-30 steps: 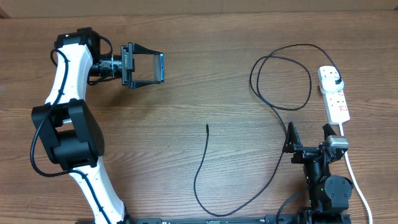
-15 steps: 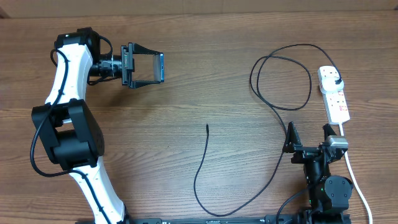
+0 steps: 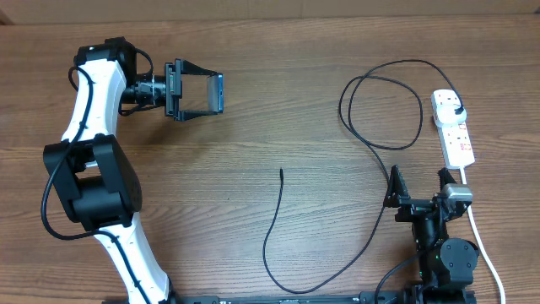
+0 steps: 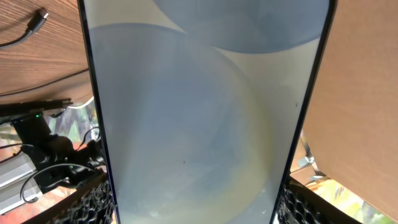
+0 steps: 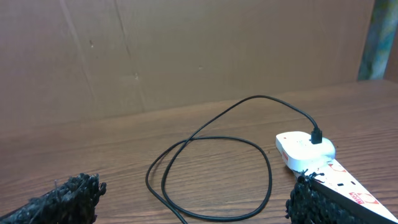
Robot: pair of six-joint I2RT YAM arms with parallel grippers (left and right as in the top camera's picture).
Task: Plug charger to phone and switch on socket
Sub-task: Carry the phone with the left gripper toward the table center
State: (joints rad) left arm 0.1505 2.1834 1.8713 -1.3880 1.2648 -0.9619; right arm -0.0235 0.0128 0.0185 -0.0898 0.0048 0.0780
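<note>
**A:** overhead first. L side?
**B:** left hand (image 3: 215, 93) clamped on the phone (image 3: 202, 93), gripping it by both long edges. Far-left part of the desk (image 3: 253, 127), fingers pointing right, phone's blue edge on the right. Can't tell from above if it clears the desk.
**A:** charger?
**B:** charger (image 3: 281, 179) lies loose. Tip is mid-desk, well apart from the phone, nothing touching it. Cable runs toward the near edge, curves back up on the R side, makes a loop and ends at the black plug (image 3: 456, 105), which sits in the far end of the socket (image 3: 460, 143). Socket is far right, lying front-to-back.
**A:** R side?
**B:** right hand (image 3: 418, 173) has fingers wide apart, empty. It's at the near edge, just short of the socket's near end; cable passes beside its left finger.
**A:** L wrist cam?
**B:** phone fills the frame: pale blue-grey screen, dark edges, pads (image 4: 96, 202) pressed on both sides at the bottom. Connector tip shows in the top-left corner, on the wood.
**A:** R wrist cam?
**B:** both pads in the low corners, nothing btwn them. Socket on the right w/ plug seated, cable loop flat mid-frame, cardboard wall (image 5: 186, 50) behind. Switch state: can't tell, red marks too small.
</note>
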